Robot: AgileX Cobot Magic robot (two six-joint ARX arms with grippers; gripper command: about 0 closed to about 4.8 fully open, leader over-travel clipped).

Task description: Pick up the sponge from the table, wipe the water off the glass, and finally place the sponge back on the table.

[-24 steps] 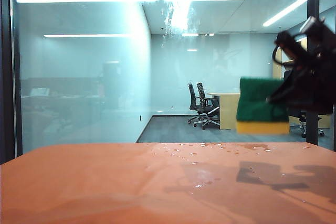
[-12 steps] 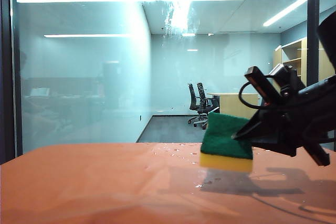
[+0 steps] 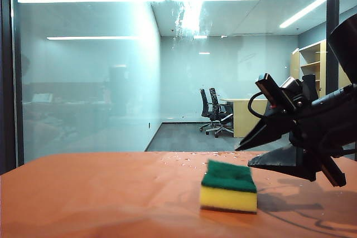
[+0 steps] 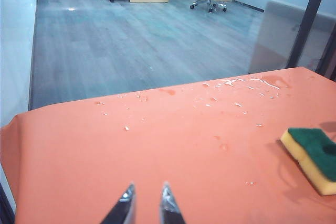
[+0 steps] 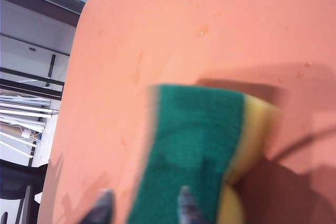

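Our right gripper (image 3: 244, 157) hangs low over the right side of the orange table (image 3: 100, 193), its two black fingers spread apart and gripping nothing. The sponge (image 3: 229, 185) sits just beyond the fingertips, flat on the tabletop with its green scouring layer up and the yellow foam beneath. From the exterior view we see a sliver of space between the fingers and the sponge. The right wrist view is blurred, and there the fingertips (image 5: 185, 203) seem to overlap the green face, so we cannot rule out a light touch.

Our left gripper (image 4: 146, 203) is parked near the table's front edge, well apart from the sponge, its slim metal tips parted by a narrow gap and empty.

Water droplets (image 4: 231, 82) speckle the far part of the table near the glass (image 3: 83, 71). A bright whitish streak (image 3: 187, 4) shows high on the pane; whether that is water or a ceiling-light reflection we cannot say.

We judge this to be the closing step: the sponge is back on the table and let go. What the next move calls for, in our reading, is a clean pull-back of the right arm, up and away, without nudging the sponge or dragging it across the wet patch.
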